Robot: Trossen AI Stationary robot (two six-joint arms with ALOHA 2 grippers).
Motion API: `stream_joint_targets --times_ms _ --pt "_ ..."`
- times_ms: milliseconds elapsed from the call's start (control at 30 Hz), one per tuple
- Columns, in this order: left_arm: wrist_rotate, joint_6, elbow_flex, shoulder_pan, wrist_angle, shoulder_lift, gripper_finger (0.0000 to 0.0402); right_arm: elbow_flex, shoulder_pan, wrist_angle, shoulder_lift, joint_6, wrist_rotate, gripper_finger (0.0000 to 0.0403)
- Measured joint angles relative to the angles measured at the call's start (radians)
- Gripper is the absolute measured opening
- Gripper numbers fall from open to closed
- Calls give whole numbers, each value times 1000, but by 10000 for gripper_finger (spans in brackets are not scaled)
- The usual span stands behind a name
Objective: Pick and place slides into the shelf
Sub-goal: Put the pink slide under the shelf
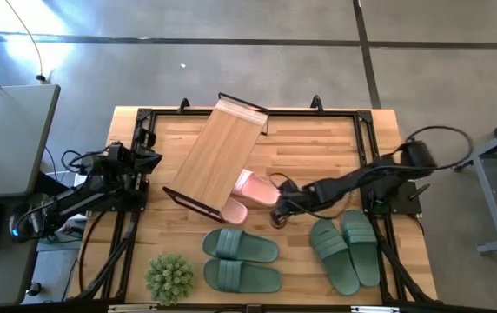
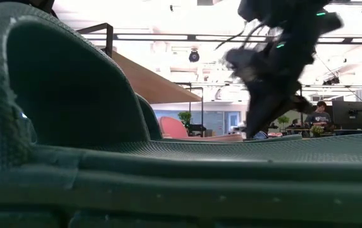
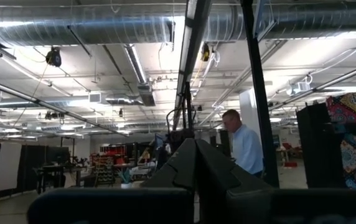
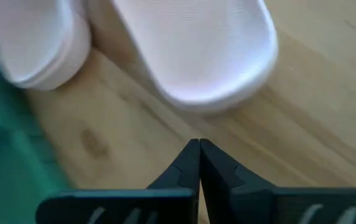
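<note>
Right fingers [image 4: 198, 163] closed, empty, beside pink slide [image 4: 196, 50]

The shelf [image 1: 218, 156] seemingly hides most of one pink slide [image 1: 250, 185].

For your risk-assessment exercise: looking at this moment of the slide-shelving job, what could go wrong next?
1. The right gripper is shut and empty beside the pink slides, so it may shove one rather than grasp it.
2. The shelf sits skewed across the table; a push could turn it further.
3. The pink slides lie partly under the shelf's edge, so the arm reaching in may hit the board.
</note>
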Motion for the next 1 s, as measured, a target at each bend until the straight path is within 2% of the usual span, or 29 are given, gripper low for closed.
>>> stream_joint_targets --times_ms 100,200,267,300,467,633,867,1000 --pt "0 0 0 0 0 0 1 -171 45 53 -141 86 65 0" --pt "0 7 0 0 -2 0 1 -325 76 329 -252 63 120 0" --pt "0 18 0 0 -2 0 1 -381 81 450 -270 33 133 0" --pt "0 19 0 0 -2 0 1 -393 78 440 -265 32 144 0" --pt "-6 19 0 0 -1 0 1 -396 31 436 -203 27 203 0" --pt "-7 19 0 0 -6 0 1 -396 -38 533 -118 -3 141 0" --pt "-8 26 0 0 -9 0 1 -395 -86 673 -43 -46 108 0" --pt "-8 26 0 0 -9 0 1 -336 -120 666 2 -117 44 0"
